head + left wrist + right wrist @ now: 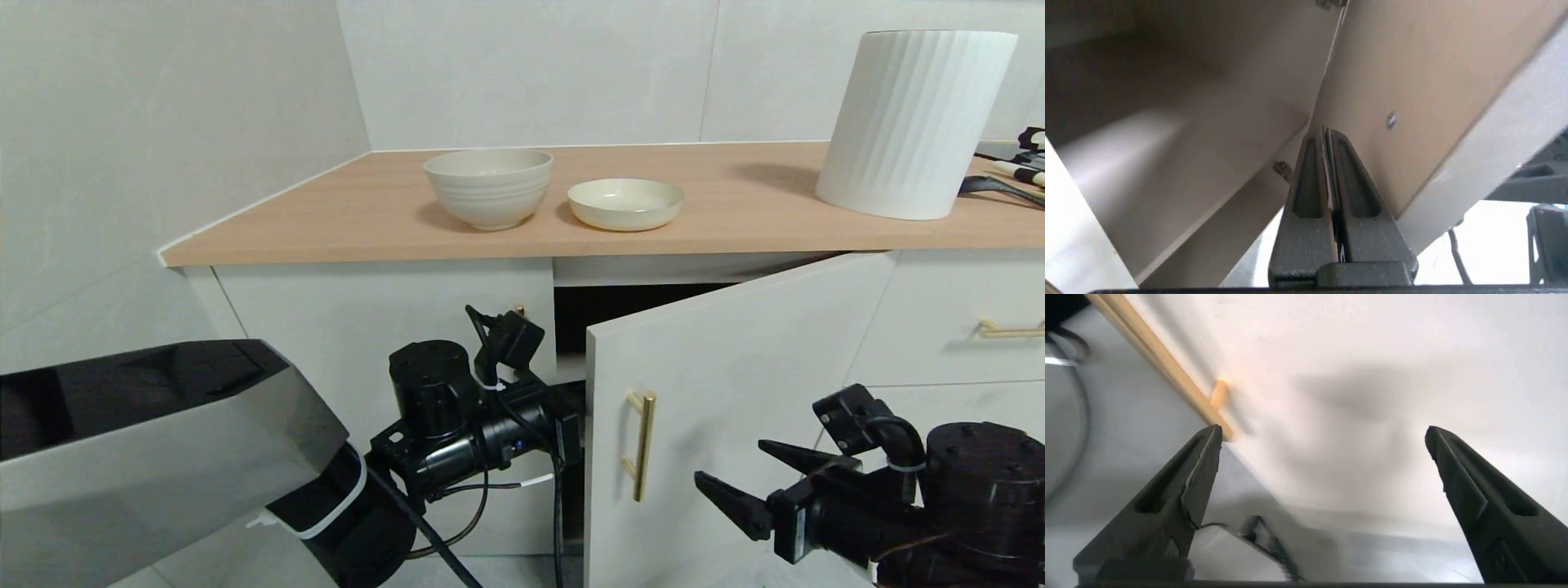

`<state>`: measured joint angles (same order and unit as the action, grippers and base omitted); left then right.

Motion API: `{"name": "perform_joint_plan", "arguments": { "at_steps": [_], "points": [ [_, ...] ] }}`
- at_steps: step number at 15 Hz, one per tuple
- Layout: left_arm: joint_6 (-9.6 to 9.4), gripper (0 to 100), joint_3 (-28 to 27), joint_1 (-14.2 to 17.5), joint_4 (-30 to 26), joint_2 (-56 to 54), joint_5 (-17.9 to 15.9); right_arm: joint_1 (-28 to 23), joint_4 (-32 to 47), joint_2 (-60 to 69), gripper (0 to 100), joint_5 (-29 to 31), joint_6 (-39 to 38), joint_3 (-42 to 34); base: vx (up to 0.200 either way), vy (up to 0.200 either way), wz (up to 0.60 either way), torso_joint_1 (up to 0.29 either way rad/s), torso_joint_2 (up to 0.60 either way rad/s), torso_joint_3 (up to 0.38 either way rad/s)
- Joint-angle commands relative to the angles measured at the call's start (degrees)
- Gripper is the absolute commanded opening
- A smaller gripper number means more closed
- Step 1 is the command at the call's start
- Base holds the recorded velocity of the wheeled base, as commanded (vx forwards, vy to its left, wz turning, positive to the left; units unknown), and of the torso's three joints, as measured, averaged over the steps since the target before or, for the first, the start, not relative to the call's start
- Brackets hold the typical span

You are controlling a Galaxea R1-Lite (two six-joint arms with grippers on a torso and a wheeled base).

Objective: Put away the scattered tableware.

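A bowl (pixel 488 186) and dish (pixel 625 202) are sitting on the tabletop (pixel 326 229); left jaws are pressing together, right jaws are standing wide apart

Black arms (pixel 457 441), looped cables (pixel 558 506), tapered black right end effector (pixel 731 462).

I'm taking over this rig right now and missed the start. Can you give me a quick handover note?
Left end effector: shut, nothing visible in it, reaching into the cabinet gap behind the door.
Right end effector: open, empty, in front of the door, near its handle.
Things: bowl and dish stand side by side on the counter, not touching.
Done: door partly open.
Left: both pieces are not yet put away, probably into the cabinet.
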<state>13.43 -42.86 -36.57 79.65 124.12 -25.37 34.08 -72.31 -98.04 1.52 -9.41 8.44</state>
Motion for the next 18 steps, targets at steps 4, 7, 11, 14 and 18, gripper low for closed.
{"name": "perform_joint_plan", "arguments": {
  "at_steps": [4, 7, 11, 14, 18],
  "points": [
    [-0.07, 0, -1.3, -1.5, -11.5, -6.9, -1.1, 1.5, 42.2, 27.2, 100, 1.5, -0.2, 9.5, 0.0, 0.0, 0.0, 0.0, 0.0, 0.0],
    [-0.07, 0, -1.3, -2.4, -9.1, -3.7, -1.6, 1.4, 59.4, 34.4, 100, -6.2, -5.4, 16.5, 0.0, 0.0, 0.0, 0.0, 0.0, 0.0],
    [-0.07, 0, -1.0, -3.6, -8.5, -3.5, -1.4, 1.5, 59.6, 34.2, 100, -6.3, -5.0, 16.2, 0.0, 0.0, 0.0, 0.0, 0.0, 0.0],
    [-0.07, 0, -0.8, -3.9, -8.5, -3.9, -1.4, 1.5, 59.5, 31.9, 100, -5.2, -4.2, 15.5, -0.2, 0.0, 0.0, 0.002, 0.0, 0.002],
    [-0.07, 0, -0.7, -4.6, -8.5, -3.7, -1.4, 1.5, 59.4, 31.0, 100, -2.8, -4.1, 15.5, -0.15, 0.0, 0.0, 0.003, 0.0, 0.005]
  ]
}}
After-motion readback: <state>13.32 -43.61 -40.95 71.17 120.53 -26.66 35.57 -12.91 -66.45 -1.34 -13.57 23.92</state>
